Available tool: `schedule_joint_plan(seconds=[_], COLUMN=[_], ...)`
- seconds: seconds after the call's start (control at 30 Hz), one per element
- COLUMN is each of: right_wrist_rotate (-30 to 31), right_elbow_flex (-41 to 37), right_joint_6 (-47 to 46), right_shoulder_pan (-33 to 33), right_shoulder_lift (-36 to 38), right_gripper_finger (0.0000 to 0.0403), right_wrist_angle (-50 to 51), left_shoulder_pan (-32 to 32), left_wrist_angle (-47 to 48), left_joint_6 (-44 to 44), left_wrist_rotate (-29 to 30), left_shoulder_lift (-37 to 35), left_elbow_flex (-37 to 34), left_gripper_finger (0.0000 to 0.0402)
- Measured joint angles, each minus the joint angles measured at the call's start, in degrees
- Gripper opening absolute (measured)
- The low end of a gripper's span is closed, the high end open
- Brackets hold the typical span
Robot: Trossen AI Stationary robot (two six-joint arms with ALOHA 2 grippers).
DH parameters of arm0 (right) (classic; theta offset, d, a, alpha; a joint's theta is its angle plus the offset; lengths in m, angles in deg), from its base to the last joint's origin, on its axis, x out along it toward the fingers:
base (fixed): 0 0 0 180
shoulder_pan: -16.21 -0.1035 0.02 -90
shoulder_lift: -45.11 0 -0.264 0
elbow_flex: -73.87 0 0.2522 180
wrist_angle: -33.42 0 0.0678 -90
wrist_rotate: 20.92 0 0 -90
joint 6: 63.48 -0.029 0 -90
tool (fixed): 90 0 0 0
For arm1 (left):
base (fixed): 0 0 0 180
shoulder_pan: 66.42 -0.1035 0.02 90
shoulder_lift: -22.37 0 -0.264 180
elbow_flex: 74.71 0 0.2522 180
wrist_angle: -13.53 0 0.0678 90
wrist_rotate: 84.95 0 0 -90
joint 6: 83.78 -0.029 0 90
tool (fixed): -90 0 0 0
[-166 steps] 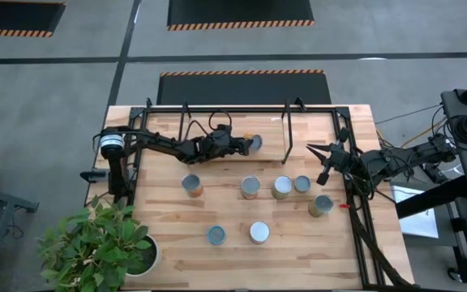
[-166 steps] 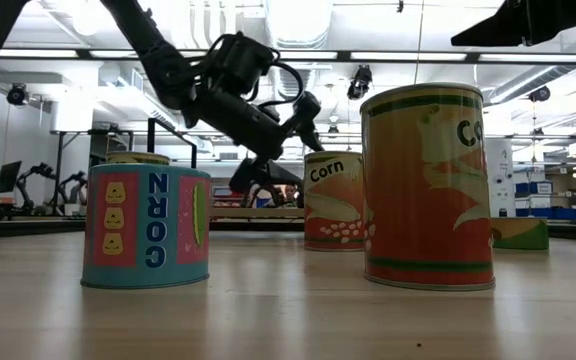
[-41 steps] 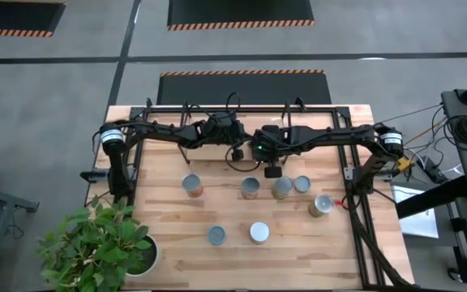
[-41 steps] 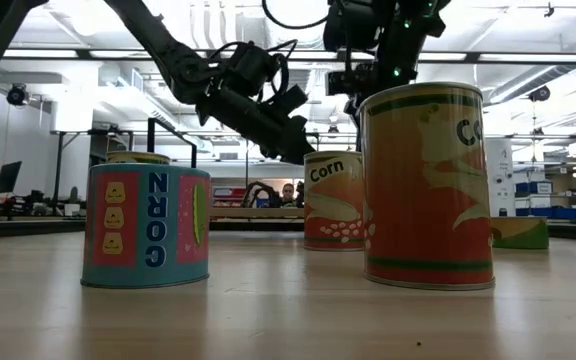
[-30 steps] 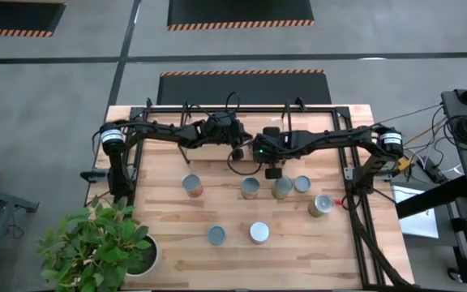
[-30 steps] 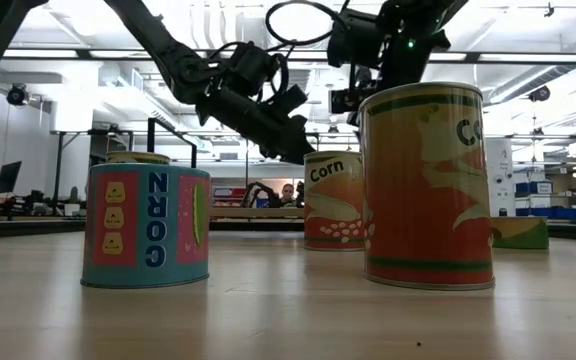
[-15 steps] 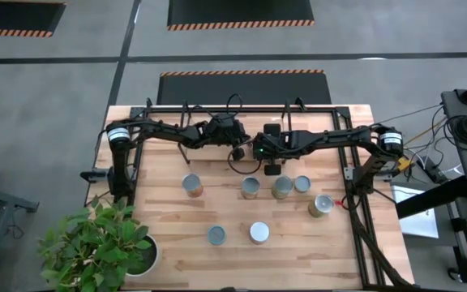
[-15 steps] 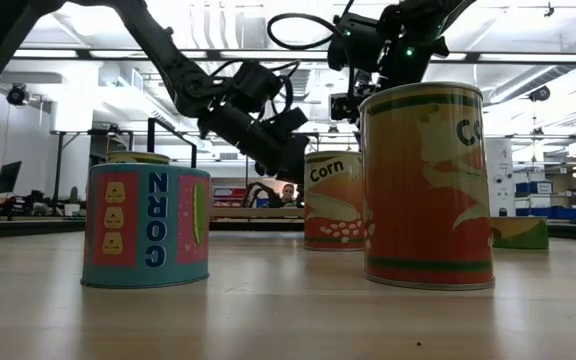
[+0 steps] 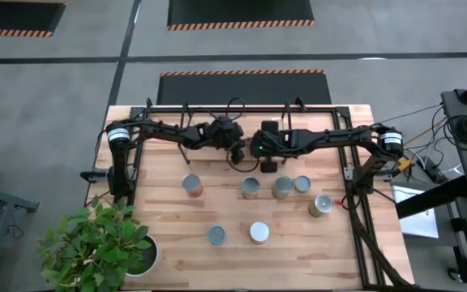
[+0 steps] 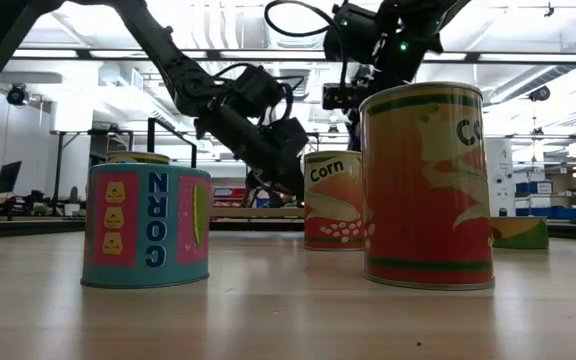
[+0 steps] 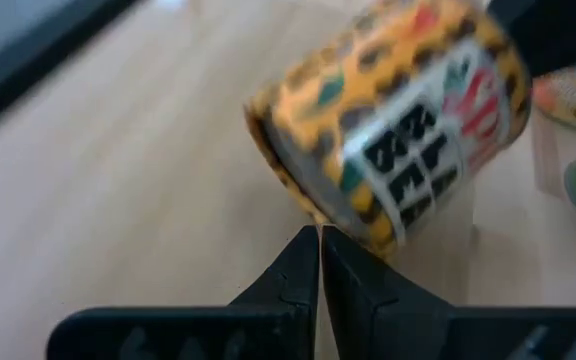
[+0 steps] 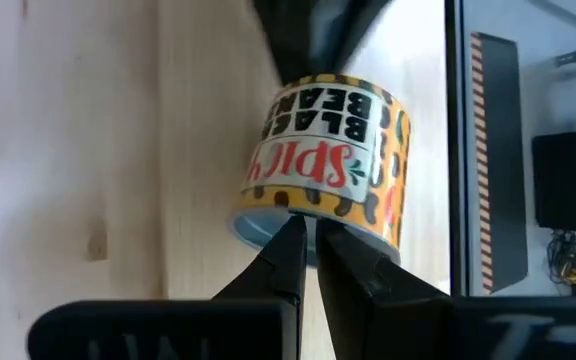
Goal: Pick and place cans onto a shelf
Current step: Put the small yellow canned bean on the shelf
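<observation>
Left gripper (image 11: 319, 235): jaws clenched, empty, tips just beside a yellow spotted bean can (image 11: 393, 120) that looks tipped on its side. Right gripper (image 12: 303, 228): jaws likewise pinched together on nothing, tips at the same can's (image 12: 328, 170) lower rim from the other side. Judgement: both are nudging or steadying it, not gripping.

Both meet mid-bench by the shelf (image 9: 217, 109). Seven other cans, e.g. (image 9: 250, 188), stand upright on the bench (image 9: 169, 243), none shelved yet.
</observation>
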Motion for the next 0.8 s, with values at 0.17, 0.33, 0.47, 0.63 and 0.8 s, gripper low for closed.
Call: schedule_joint_plan(seconds=[0.17, 0.33, 0.47, 0.63, 0.8], right_wrist_rotate=[0.00, -0.04, -0.09, -0.46, -0.20], right_elbow_flex=[0.38, 0.51, 0.51, 0.49, 0.38], right_joint_6=[1.58, 3.28, 4.15, 4.65, 5.31], right_shoulder_pan=[0.17, 0.28, 0.28, 0.58, 0.65], right_shoulder_lift=[0.00, 0.00, -0.02, -0.09, -0.11], right_gripper_finger=[0.0018, 0.0018, 0.0018, 0.0018, 0.0018], right_wrist_angle=[-2.85, -6.62, -8.85, -9.21, -8.95], left_shoulder_pan=[0.54, 1.50, 1.96, 2.09, 2.14], left_wrist_angle=[3.72, 4.94, 6.60, 8.91, 8.47], left_joint_6=[3.93, 5.54, 7.79, 8.02, 7.39], left_wrist_rotate=[0.16, 0.21, 0.11, 0.13, 0.25], left_shoulder_lift=[-0.15, -0.39, -1.00, -2.41, -3.62], left_elbow_flex=[0.07, 0.09, 0.09, -0.02, -0.04], left_gripper_finger=[0.0000, 0.0000, 0.0000, 0.0000, 0.0000])
